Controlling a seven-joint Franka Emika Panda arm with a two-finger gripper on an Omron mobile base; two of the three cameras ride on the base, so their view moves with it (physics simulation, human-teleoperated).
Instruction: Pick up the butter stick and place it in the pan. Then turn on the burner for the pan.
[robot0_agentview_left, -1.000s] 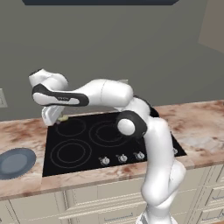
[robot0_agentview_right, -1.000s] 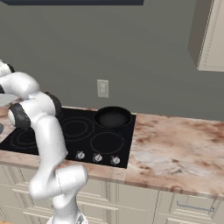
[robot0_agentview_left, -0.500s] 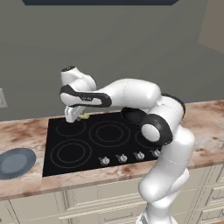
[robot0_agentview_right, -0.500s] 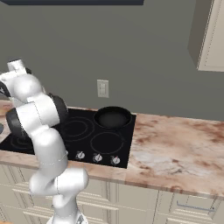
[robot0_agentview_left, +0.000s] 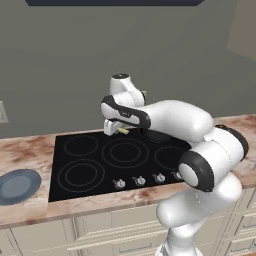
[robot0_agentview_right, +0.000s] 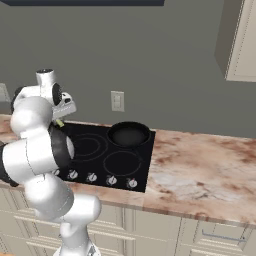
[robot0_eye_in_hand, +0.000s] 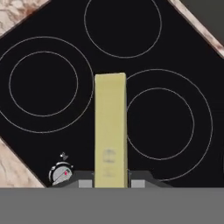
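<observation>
My gripper (robot0_agentview_left: 113, 128) is shut on the butter stick (robot0_agentview_left: 122, 130), a pale-yellow bar whose tip pokes out from the fingers. It hangs above the rear middle of the black cooktop (robot0_agentview_left: 90, 160). In the hand view the butter stick (robot0_eye_in_hand: 110, 131) runs lengthwise up from the gripper (robot0_eye_in_hand: 111, 183), with burner rings below it. The small black pan (robot0_agentview_right: 129, 134) sits on the rear right burner, to the right of the gripper (robot0_agentview_right: 62, 112). In the left base view the pan (robot0_agentview_left: 152, 135) is mostly hidden behind my arm.
A row of knobs (robot0_agentview_left: 140, 180) lines the cooktop's front edge; one knob (robot0_eye_in_hand: 61, 173) shows in the hand view. A blue-grey plate (robot0_agentview_left: 17, 186) lies on the counter at the left. A marble counter (robot0_agentview_right: 200, 170) stretches right of the cooktop, under a wall cabinet (robot0_agentview_right: 240, 40).
The arm has swung to the right over the cooktop, carrying the butter stick from the left rear burner toward the pan. The pan has stayed put.
</observation>
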